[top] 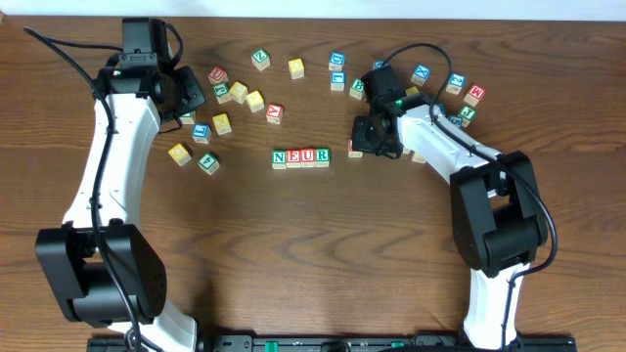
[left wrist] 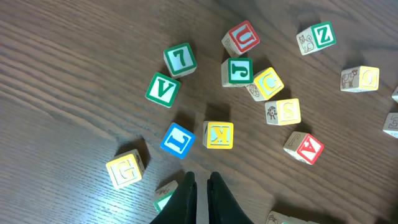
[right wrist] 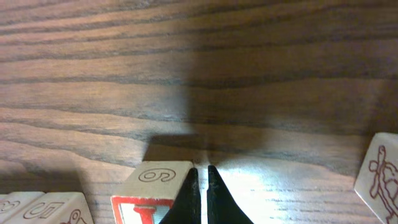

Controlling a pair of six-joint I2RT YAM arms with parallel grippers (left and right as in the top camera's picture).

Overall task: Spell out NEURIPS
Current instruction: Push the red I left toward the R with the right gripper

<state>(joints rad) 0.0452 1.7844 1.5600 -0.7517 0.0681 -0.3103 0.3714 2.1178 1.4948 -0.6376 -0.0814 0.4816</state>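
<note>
From above, the cubes N, E, U, R sit edge to edge in a row at mid-table, so the word is over half spelled, with I, P and S yet to come; the right gripper reaches down beside a red-lettered cube just right of that row, while the left gripper hangs over the loose cubes at the left; in the left wrist view its fingers are pressed together and hold nothing, with a yellow K and a blue L just ahead, neither needed; in the right wrist view the fingers are also pressed together, against the red-lettered cube's edge, likely to nudge it rather than lift it; its letter is cut off.
</note>
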